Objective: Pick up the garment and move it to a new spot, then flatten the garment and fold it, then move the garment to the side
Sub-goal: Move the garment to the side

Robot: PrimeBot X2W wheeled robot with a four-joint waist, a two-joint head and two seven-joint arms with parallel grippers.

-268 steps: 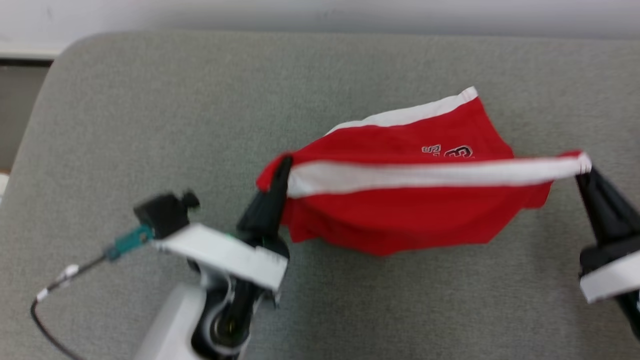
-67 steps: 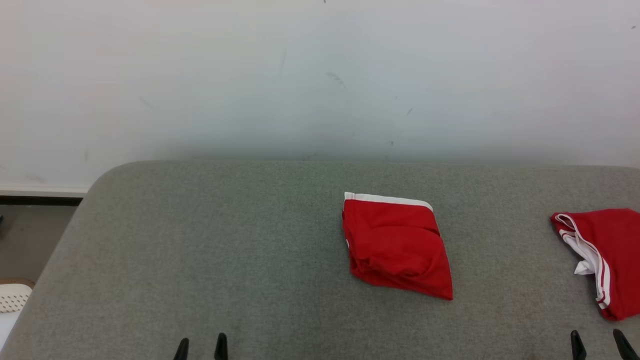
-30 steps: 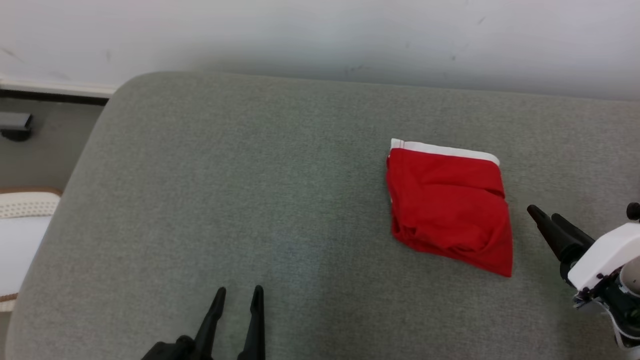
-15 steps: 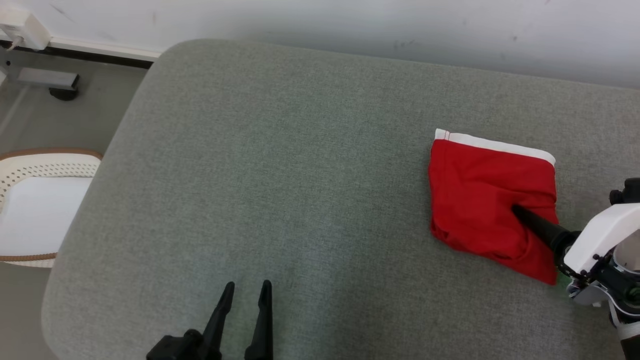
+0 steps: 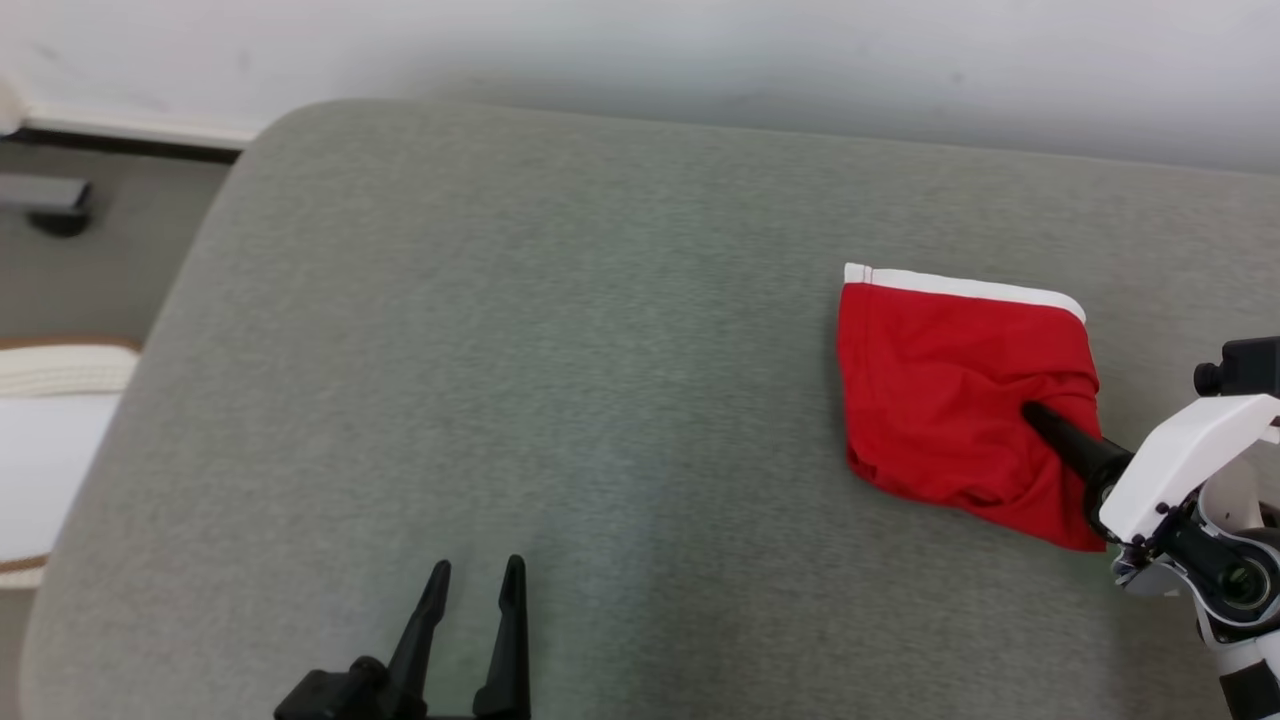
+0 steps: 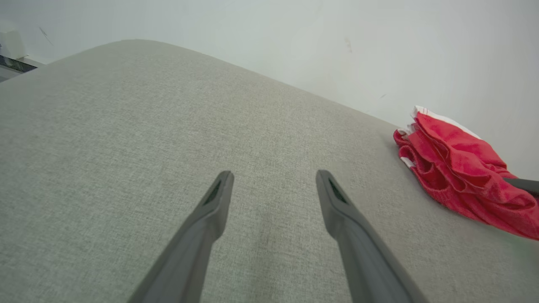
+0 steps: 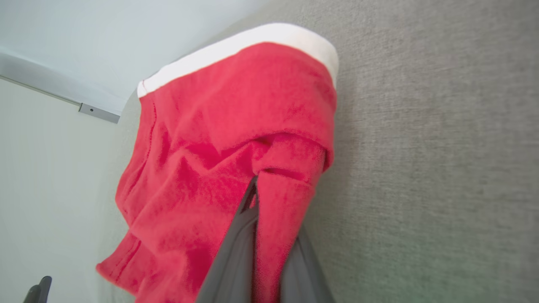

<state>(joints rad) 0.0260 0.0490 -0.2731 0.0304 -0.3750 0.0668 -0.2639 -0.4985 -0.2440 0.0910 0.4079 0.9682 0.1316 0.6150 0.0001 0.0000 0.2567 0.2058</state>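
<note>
The garment [image 5: 950,400] lies folded into a red packet with a white band along its far edge, on the right part of the grey cushion [image 5: 500,350]. My right gripper [image 5: 1035,415] reaches in from the right and is shut on a fold at the garment's right side. In the right wrist view a ridge of the garment's [image 7: 231,126] red cloth is pinched in the right gripper [image 7: 273,189]. My left gripper [image 5: 475,572] stands open near the front edge, far left of the garment. The left wrist view has the left gripper [image 6: 273,176] over bare cushion, with the garment [image 6: 454,168] off to the right.
A white wall [image 5: 700,50] rises behind the cushion. The cushion's rounded left edge drops to the floor, where a white and tan object [image 5: 50,440] and a dark object [image 5: 50,205] sit. Wide bare cushion stretches left of the garment.
My right gripper moved in from the right onto the garment and shut on a fold of it, bunching the cloth there. The head camera shifted. The left gripper opened.
</note>
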